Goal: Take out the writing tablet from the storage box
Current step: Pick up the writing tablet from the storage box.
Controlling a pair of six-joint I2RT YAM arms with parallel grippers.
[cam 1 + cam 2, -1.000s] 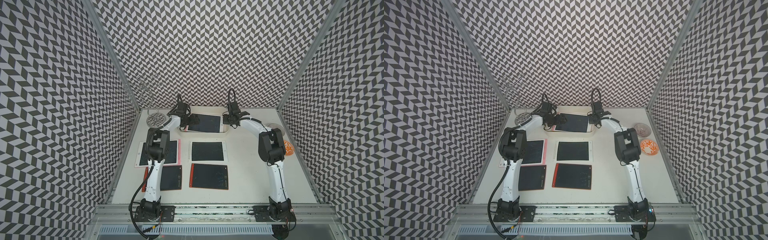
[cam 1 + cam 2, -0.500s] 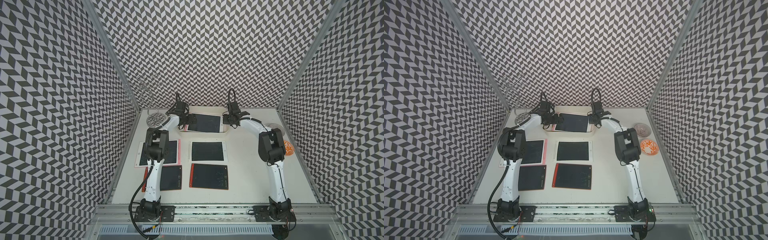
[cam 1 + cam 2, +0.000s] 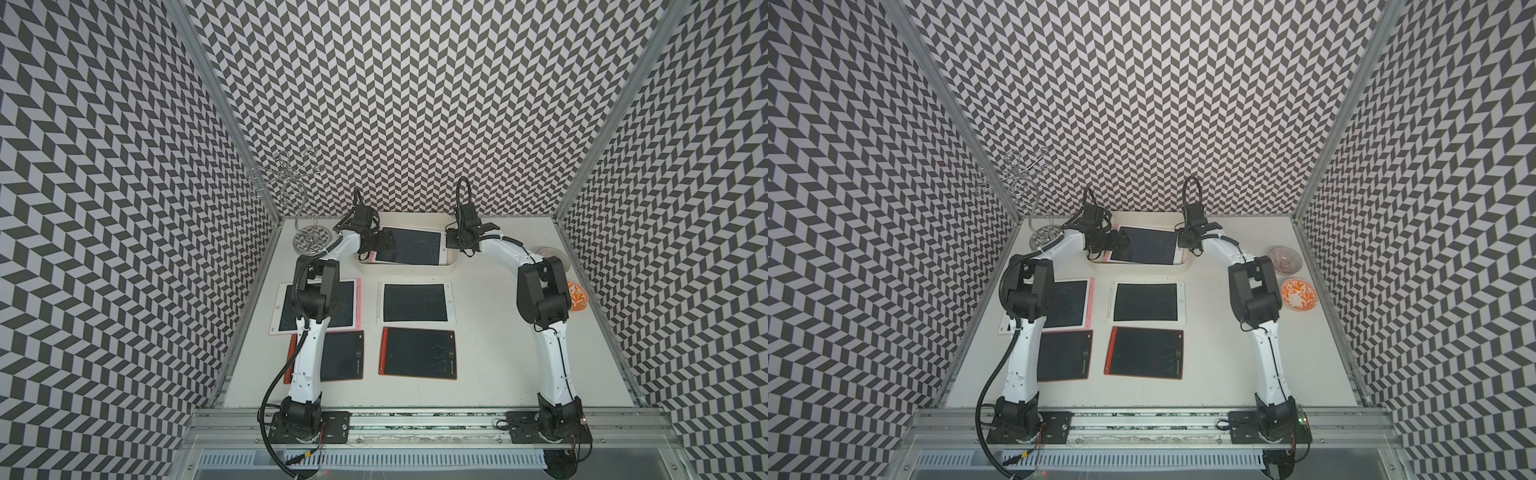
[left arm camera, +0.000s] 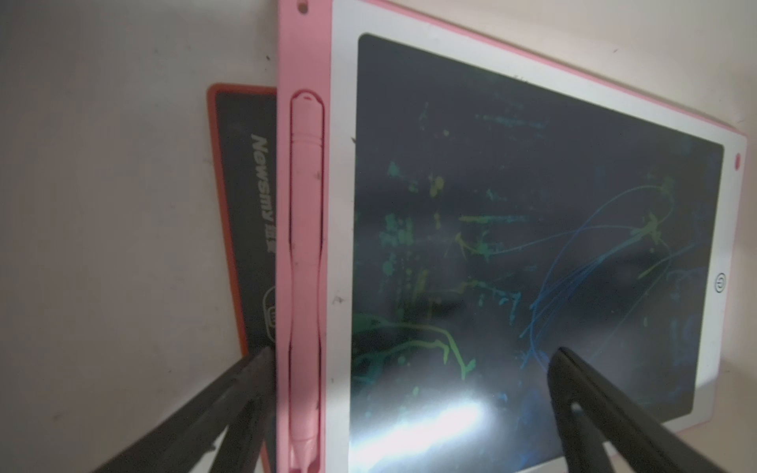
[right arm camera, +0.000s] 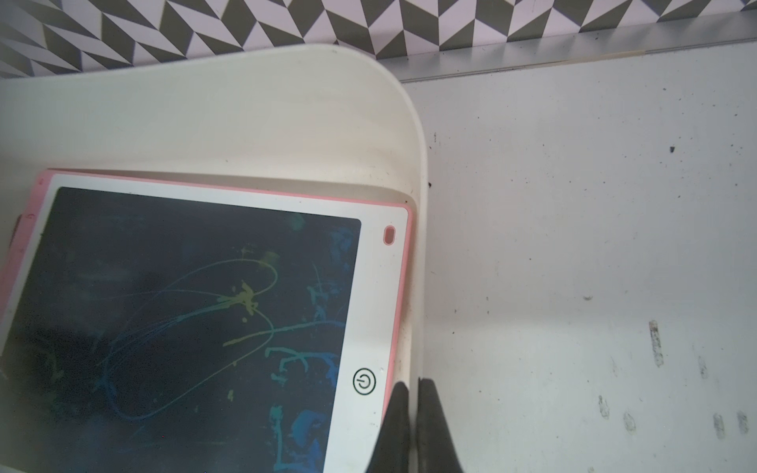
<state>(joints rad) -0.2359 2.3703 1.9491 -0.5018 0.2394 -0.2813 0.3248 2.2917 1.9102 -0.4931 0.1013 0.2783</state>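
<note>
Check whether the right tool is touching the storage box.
Touching: the right wrist view shows the right tool shut on the storage box rim.

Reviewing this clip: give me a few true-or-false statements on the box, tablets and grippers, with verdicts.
1. The left gripper is open, straddling the pink tablet's edge. True.
2. The right gripper grips that tablet. False: it is shut on the box's wall.
3. The box holds one tablet only. False: an orange tablet lies under the pink one.
4. Four tablets lie on the table outside the box. True.
</note>
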